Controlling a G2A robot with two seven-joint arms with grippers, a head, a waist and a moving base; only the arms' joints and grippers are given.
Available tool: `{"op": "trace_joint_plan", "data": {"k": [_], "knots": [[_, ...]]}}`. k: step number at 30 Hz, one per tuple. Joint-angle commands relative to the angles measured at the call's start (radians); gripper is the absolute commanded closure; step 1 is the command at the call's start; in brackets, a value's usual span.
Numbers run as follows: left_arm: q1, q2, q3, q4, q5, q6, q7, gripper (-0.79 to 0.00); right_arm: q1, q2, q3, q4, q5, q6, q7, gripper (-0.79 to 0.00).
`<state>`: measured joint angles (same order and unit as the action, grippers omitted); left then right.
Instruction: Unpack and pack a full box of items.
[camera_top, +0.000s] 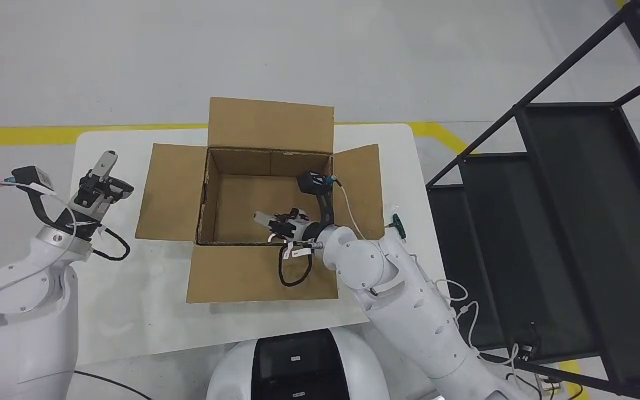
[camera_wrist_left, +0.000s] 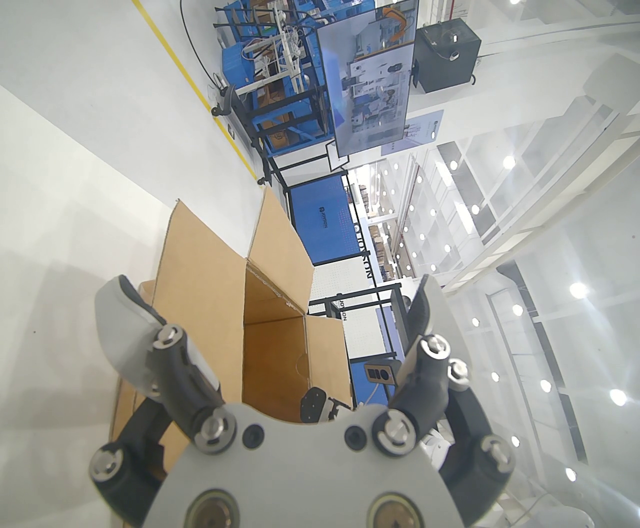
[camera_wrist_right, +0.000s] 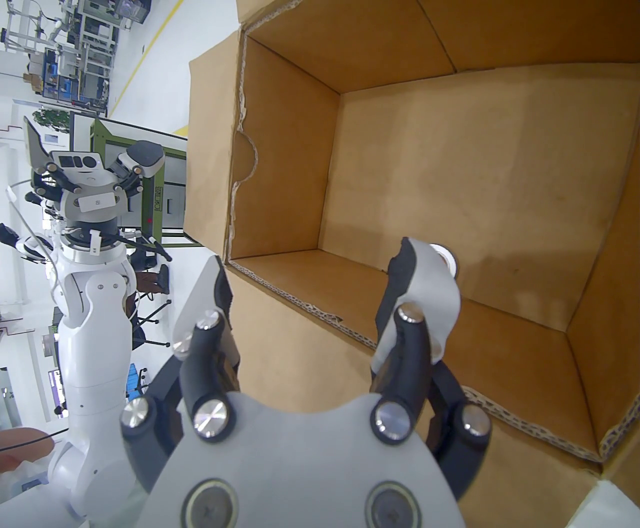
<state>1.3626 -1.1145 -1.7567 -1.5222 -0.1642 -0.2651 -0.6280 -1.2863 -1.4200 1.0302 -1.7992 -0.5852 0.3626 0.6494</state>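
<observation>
An open cardboard box (camera_top: 262, 200) stands in the middle of the white table (camera_top: 130, 300), its flaps folded outward. Its floor (camera_wrist_right: 450, 165) looks bare. My right gripper (camera_top: 272, 222) is open over the box's near wall (camera_wrist_right: 310, 300), with one finger (camera_wrist_right: 425, 285) inside the box and the other outside. A small white round thing (camera_wrist_right: 446, 257) shows just past the inner fingertip; I cannot tell what it is. My left gripper (camera_top: 100, 178) is open and holds nothing, off the box's left flap, facing the box (camera_wrist_left: 280, 310).
A small green object (camera_top: 398, 222) lies on the table right of the box. A dark metal shelf rack stands beyond the table's right edge. Bare table lies in front of and left of the box.
</observation>
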Motion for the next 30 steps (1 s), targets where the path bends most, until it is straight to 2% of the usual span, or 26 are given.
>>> {"op": "trace_joint_plan", "data": {"k": [1,6,14,20,30], "knots": [[0.000,0.000,0.000,0.000,0.000,0.000,0.000,-0.785,-0.002,0.002,-0.001,0.011,-0.024,0.010,0.001,-0.785],[0.000,0.000,0.000,0.000,0.000,0.000,0.000,-0.785,0.080,0.001,-0.057,0.042,-0.145,0.095,0.113,-0.785],[0.000,0.000,0.000,0.000,0.000,0.000,0.000,-0.785,0.232,-0.018,-0.111,0.132,-0.148,0.184,0.265,-0.785],[0.000,0.000,0.000,0.000,0.000,0.000,0.000,-0.785,0.279,-0.038,-0.139,0.240,-0.123,0.285,0.243,-0.785],[0.000,0.000,0.000,0.000,0.000,0.000,0.000,-0.785,0.280,-0.040,-0.140,0.243,-0.116,0.287,0.241,-0.785]]}}
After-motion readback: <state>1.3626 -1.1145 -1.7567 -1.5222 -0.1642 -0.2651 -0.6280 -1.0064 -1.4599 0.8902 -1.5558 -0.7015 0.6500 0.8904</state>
